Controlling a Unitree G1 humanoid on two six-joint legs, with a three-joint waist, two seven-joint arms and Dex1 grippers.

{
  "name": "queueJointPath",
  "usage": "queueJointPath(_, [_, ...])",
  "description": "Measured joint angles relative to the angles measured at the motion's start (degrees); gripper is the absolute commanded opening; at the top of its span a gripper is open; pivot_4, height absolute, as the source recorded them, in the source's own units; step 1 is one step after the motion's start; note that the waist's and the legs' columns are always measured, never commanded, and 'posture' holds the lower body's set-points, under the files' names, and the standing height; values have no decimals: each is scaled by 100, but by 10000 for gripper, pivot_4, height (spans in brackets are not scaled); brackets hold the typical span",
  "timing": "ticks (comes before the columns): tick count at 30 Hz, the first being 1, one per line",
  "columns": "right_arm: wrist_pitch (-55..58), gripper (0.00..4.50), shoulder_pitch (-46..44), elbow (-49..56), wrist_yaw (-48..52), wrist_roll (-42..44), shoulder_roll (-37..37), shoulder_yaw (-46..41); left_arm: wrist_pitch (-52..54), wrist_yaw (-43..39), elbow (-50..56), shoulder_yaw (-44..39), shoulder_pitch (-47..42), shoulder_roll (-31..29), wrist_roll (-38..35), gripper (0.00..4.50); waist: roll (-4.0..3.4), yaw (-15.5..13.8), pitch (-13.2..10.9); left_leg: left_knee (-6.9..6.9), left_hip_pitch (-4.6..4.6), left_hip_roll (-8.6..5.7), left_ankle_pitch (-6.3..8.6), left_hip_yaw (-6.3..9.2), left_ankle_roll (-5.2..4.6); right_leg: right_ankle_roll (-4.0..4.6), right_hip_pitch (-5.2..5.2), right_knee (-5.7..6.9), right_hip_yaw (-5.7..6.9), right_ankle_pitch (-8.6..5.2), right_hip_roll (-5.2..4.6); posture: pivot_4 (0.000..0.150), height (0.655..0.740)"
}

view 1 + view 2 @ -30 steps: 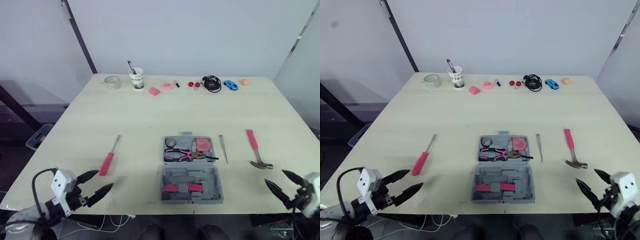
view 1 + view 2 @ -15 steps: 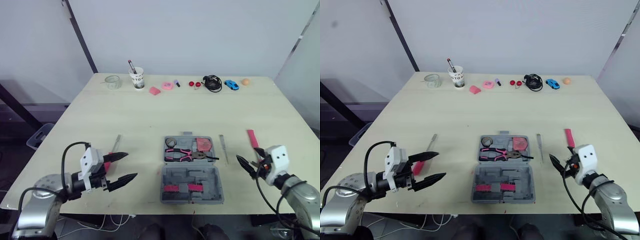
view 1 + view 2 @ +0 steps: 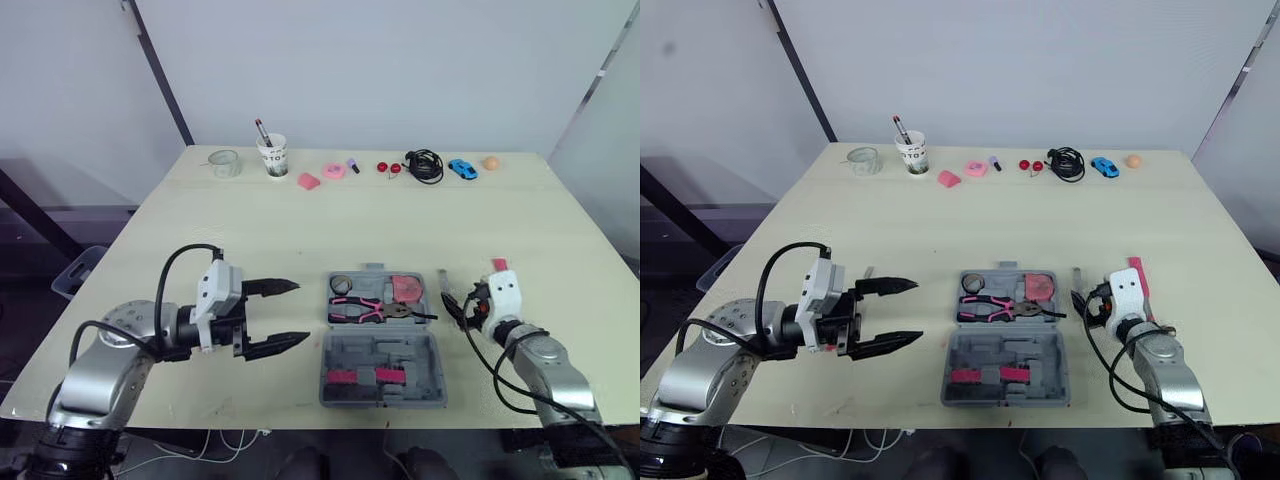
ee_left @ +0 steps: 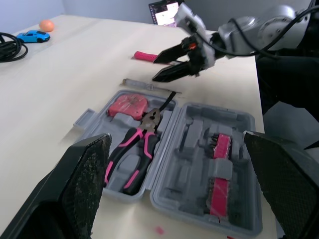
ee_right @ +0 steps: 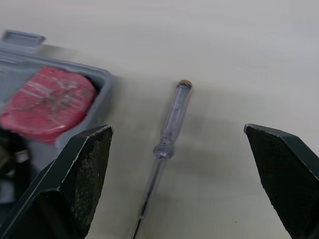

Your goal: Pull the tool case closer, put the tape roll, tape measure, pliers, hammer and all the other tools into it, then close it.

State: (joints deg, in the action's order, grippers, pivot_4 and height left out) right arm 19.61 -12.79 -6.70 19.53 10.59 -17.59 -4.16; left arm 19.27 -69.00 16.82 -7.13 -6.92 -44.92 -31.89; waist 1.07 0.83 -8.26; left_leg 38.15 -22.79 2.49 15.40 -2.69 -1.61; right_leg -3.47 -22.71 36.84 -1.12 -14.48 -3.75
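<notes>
Both arms have swung in toward the open tool case, our left gripper spread just left of it, likely to drag it, our right gripper spread over the clear screwdriver lying just right of it.

Pliers in tool case
</notes>
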Motion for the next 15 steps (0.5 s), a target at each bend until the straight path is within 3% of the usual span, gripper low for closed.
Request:
queueJointPath(9, [-45,44494,-393,-792,-178,-173,373,109,49,4,72,88,-88,-4,1,45000,-1,5,-1,-1,0,8,0,-2,0,0,0,2,0,0,13,1500,7400])
queueJointPath(15, [-132,19377,-396,-920,-359,-244,487,88,68,5,216,88,-97,-10,-1,45000,-2,8,-1,0,1,8,0,-1,1,0,0,2,-4,0,13,1500,7400])
